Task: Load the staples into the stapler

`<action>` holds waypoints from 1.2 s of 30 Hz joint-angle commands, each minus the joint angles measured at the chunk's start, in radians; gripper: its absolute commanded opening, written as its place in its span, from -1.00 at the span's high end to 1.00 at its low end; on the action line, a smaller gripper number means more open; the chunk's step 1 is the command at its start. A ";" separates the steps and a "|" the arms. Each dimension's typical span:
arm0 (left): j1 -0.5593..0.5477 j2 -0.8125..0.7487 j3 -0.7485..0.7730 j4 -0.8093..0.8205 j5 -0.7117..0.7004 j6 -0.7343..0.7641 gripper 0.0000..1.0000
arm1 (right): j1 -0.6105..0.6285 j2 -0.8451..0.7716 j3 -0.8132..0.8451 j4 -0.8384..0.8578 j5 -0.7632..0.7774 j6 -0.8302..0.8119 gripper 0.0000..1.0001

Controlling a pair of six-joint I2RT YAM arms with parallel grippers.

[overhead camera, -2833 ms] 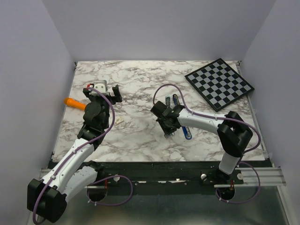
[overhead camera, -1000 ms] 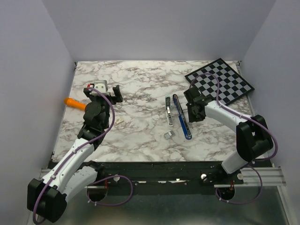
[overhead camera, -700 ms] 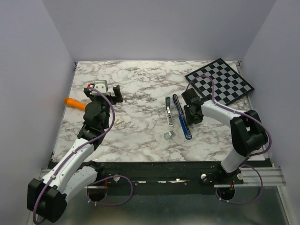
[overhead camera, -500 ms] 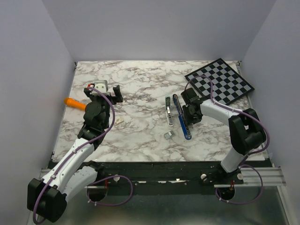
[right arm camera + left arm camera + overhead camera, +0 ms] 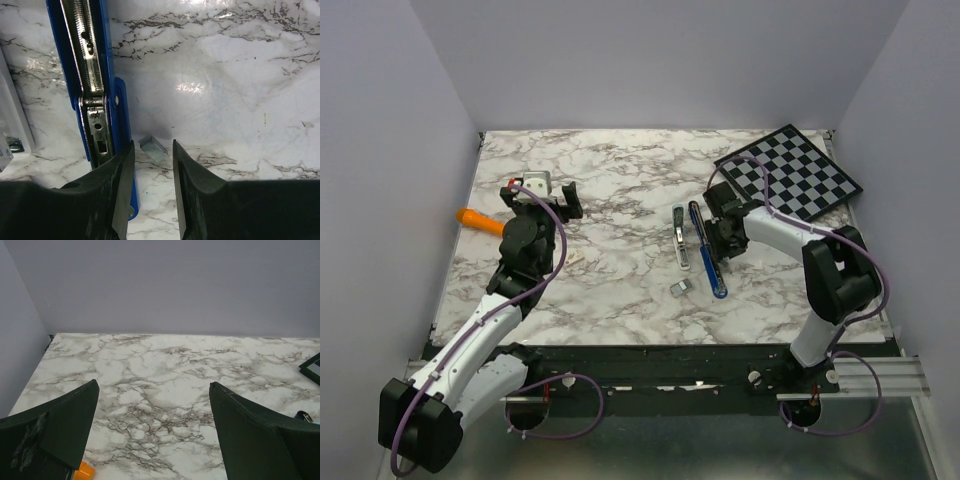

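The stapler lies opened flat at mid-table, a smaller pale one point(image 5: 680, 238) beside its dark blue base point(image 5: 709, 255). In the right wrist view the base's silvery channel point(image 5: 87, 75) runs along the left. A small grey block of staples point(image 5: 154, 149) lies on the marble just right of the base, between the tips of my right gripper point(image 5: 153, 141), which is open and holds nothing. The right gripper point(image 5: 718, 236) hovers by the base's right side. Another staples block point(image 5: 680, 287) lies below the stapler. My left gripper point(image 5: 542, 193) point(image 5: 153, 384) is wide open and empty at far left.
An orange pen-like stick point(image 5: 478, 220) lies left of the left arm, and its end point(image 5: 84, 471) shows under the left finger. A chessboard point(image 5: 790, 178) sits at the back right. A small whitish piece point(image 5: 575, 257) lies near the left arm.
The right gripper left the spot over the stapler, swung to its right side, then edged back toward the base while its jaws opened wider. The left arm stayed still.
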 commanded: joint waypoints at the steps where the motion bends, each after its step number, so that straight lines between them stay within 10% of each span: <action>1: 0.003 0.006 -0.003 0.000 0.021 -0.010 -0.98 | -0.004 0.044 0.023 0.002 -0.010 -0.029 0.14; 36: 0.003 0.015 -0.003 -0.002 0.031 -0.018 -0.98 | -0.101 0.025 -0.026 -0.072 -0.121 -0.016 0.31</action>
